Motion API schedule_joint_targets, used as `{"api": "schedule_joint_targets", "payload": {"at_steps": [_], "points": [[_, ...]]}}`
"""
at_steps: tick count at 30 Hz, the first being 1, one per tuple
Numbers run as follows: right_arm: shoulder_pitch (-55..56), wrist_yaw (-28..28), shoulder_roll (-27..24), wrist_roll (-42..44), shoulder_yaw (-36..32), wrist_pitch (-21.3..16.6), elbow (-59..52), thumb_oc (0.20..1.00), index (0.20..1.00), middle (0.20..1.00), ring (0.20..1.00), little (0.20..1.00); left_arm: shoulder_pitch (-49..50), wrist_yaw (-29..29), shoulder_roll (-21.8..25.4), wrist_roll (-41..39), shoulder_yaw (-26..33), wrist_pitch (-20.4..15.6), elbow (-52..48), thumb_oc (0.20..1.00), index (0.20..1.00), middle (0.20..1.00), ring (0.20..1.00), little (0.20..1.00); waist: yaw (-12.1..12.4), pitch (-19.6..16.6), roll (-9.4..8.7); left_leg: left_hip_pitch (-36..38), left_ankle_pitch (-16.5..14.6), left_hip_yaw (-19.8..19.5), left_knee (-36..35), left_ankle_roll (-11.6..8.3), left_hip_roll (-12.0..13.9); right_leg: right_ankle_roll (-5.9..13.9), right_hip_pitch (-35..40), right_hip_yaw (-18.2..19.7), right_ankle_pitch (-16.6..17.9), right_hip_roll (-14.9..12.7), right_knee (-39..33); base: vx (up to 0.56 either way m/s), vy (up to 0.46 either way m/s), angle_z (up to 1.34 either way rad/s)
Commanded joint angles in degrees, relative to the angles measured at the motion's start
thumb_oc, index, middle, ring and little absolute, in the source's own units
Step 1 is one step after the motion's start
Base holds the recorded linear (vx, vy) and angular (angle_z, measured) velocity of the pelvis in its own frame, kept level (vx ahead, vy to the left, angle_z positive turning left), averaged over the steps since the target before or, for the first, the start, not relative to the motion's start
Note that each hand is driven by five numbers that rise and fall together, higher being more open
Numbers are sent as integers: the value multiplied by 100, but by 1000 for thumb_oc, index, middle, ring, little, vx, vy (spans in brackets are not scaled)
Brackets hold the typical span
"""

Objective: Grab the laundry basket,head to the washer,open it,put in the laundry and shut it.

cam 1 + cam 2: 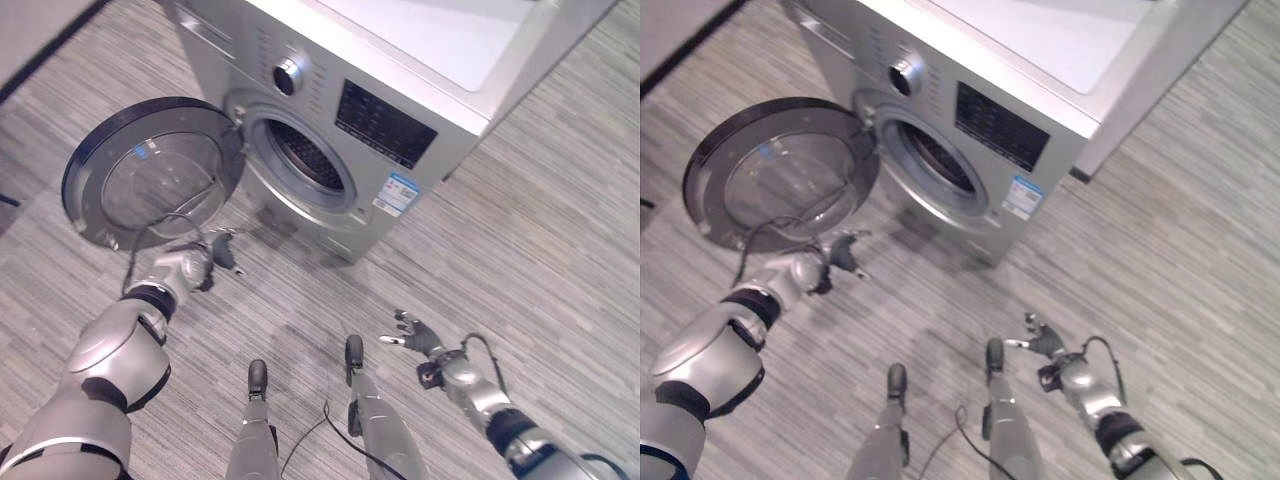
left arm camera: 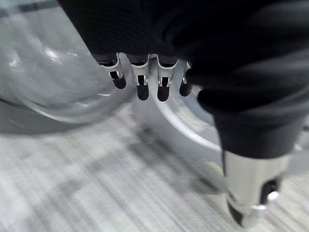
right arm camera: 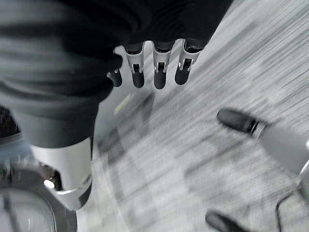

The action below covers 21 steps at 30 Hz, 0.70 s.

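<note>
Left eye view: left hand [image 1: 218, 255] relaxed below the open washer door [image 1: 150, 175].

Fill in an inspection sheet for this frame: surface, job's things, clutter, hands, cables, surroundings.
Surface: grey striped plank floor.
Job's things: front-loading washing machine stands ahead; its round glass door is swung fully open toward the robot's left, and the drum opening looks dark, with no laundry visible inside. Laundry basket and laundry: nothing seen.
Clutter: nothing seen.
Hands: left hand hangs just below the open door's rim, fingers relaxed, holding nothing. Right hand is low over the floor at the robot's right, fingers spread, holding nothing.
Cables: nothing seen apart from the robot's own.
Surroundings: a dark strip runs along the floor at the far left.
</note>
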Motion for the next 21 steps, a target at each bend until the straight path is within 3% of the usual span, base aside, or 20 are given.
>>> {"api": "schedule_joint_targets", "payload": {"at_steps": [1, 3, 5, 6, 8, 11, 21], "points": [[-61, 101, 108, 321, -303, -217, -305, 1000, 1000, 1000, 1000, 1000, -302, -49, 427, -70, 379, 221, 424, 1000, 1000, 1000, 1000, 1000, 75, 111, -160, 18, -255, 361, 27, 162, -26, 447, 394, 357, -773, -105, 53, -3, 33, -23], [178, 100, 42, 494, -568, -221, -727, 1000, 1000, 1000, 1000, 1000, -367, -59, 749, -258, 927, 529, 1022, 1000, 1000, 1000, 1000, 1000, -53, 102, -270, -11, -267, 444, 27, 155, 49, 440, 278, 439, -721, -52, 40, -7, 15, -32], [300, 118, 32, 502, -633, -206, -872, 1000, 1000, 1000, 1000, 1000, -347, -94, 861, -248, 1024, 578, 1121, 1000, 1000, 1000, 1000, 1000, -87, 94, -306, -28, -268, 455, 27, 151, 68, 438, 248, 453, -711, -41, 36, -4, -24, -23], [569, 130, -59, 561, -818, -233, -1288, 1000, 1000, 1000, 1000, 1000, -439, 51, 1180, -269, 1282, 694, 1299, 1000, 1000, 1000, 1000, 1000, -167, 81, -407, -103, -269, 475, 27, 139, 109, 434, 139, 477, -673, -8, 19, -5, -37, -13], [704, 143, -125, 584, -881, -251, -1492, 1000, 1000, 1000, 1000, 1000, -560, 170, 1299, -260, 1356, 716, 1315, 1000, 1000, 1000, 1000, 1000, -191, 88, -437, -144, -265, 484, 27, 134, 118, 430, 97, 469, -663, 0, 17, -4, -28, -10], [1099, 57, -244, 746, -1153, -390, -2075, 1000, 1000, 1000, 1000, 1000, -718, 809, 1591, -346, 1853, 782, 1259, 1000, 1000, 1000, 1000, 1000, -246, 212, -522, -341, -230, 448, 27, 118, 130, 419, -65, 439, -638, 7, 9, -22, -37, -4], [1396, 66, -255, 444, -1075, -396, -1809, 1000, 1000, 1000, 1000, 1000, -192, 1231, 1707, -609, 2267, 661, 1007, 1000, 1000, 1000, 1000, 1000, -180, 149, -527, -335, -276, 421, 27, 91, 145, 403, -17, 390, -718, 34, 8, 9, -5, 5]]}}
